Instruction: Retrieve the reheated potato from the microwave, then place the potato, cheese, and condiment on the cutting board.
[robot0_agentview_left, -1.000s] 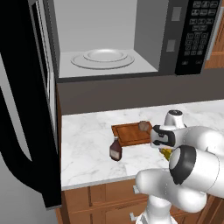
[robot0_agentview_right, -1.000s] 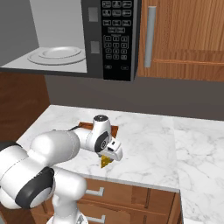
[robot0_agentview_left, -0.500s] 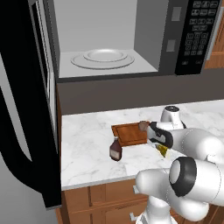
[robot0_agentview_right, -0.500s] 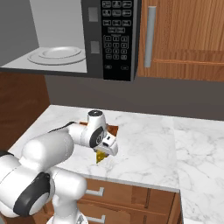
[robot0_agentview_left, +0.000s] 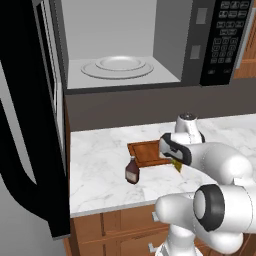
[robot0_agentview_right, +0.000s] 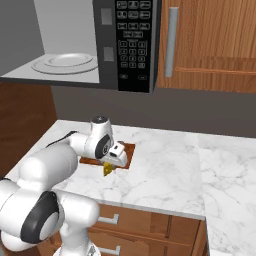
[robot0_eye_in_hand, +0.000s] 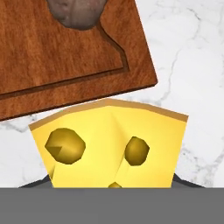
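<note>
The gripper (robot0_agentview_right: 109, 167) hangs low over the marble counter (robot0_agentview_left: 100, 165), at the near right edge of the board (robot0_agentview_left: 146, 153), with the cheese (robot0_eye_in_hand: 111, 144) clamped between its jaws. In the hand view the yellow wedge, with its 2 large holes, sits right at the fingers and covers them, its top edge just below the board's corner. In the right base view the cheese (robot0_agentview_right: 108, 169) pokes out below the hand, just off the board's (robot0_agentview_right: 127, 154) front edge; in the left base view only a sliver of cheese (robot0_agentview_left: 176, 165) shows under the wrist.

The potato (robot0_eye_in_hand: 78, 13) lies on the board (robot0_eye_in_hand: 65, 52), inside the rim groove; only its lower part shows at the top of the hand view.

The bottle (robot0_agentview_left: 132, 171) stands upright on the counter just beside the board's near left corner, close to it; whether they touch I cannot tell.

The microwave (robot0_agentview_left: 165, 45) hangs above the counter with its door (robot0_agentview_left: 30, 125) swung wide open to the left. Its turntable (robot0_agentview_left: 117, 66) sits in the grey interior, and the keypad (robot0_agentview_right: 132, 37) faces forward next to a wooden cabinet (robot0_agentview_right: 210, 45).
</note>
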